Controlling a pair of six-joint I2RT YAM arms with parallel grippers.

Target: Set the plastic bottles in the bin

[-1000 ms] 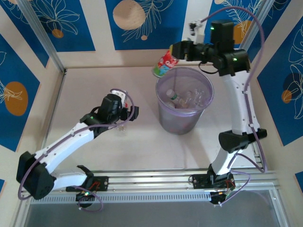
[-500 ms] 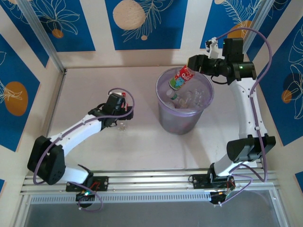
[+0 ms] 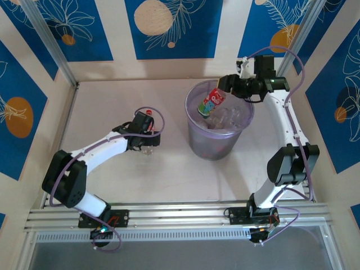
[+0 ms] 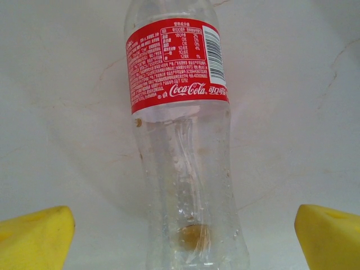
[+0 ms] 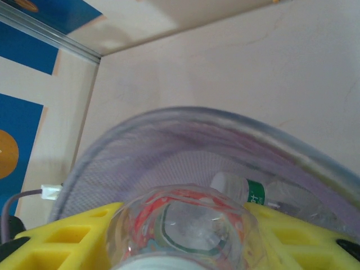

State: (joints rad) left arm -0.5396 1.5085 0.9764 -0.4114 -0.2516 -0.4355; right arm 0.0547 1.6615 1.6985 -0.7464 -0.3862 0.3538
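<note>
- The red-and-green bottle [image 3: 211, 101] hangs tilted over the mouth of the bin [image 3: 194, 138]. Its long axis runs from the upper right, at the grip, down and to the left, and the free end is the lower one.
- The right hand [image 3: 229, 88] is clamped on that bottle's upper end. In the right wrist view its yellow fingers [image 5: 84, 230] press on either side of the bottle [image 5: 185, 225], which is seen end-on.
- This bottle is clear plastic with a mostly red label that has green and white patches. The frames do not show which end carries the cap.
- The bin is round, tapered and a translucent pale purple, and it stands on the bench [image 3: 112, 95] right of centre. Its rim [image 5: 185, 115] curves across the wrist view just beyond the held bottle.
- Inside the bin lie several clear bottles, among them a green-label bottle [image 5: 247, 191] on its side.
- The Coca-Cola bottle [image 4: 183, 140] lies flat on the bench, well left of the bin. Its long axis points away from the left wrist camera, with the neck far and the base near.
- It is clear and slightly crushed, with droplets inside and a red label covered in white print around its upper body.
- The left hand [image 3: 147, 140] is spread wide, gripping nothing. Its yellow fingers [image 4: 36, 236] stand apart on both sides of the bottle's base end and do not touch it.
- A red cap [image 3: 148, 112] shows just past the left wrist. Whether it sits on the neck cannot be told.
</note>
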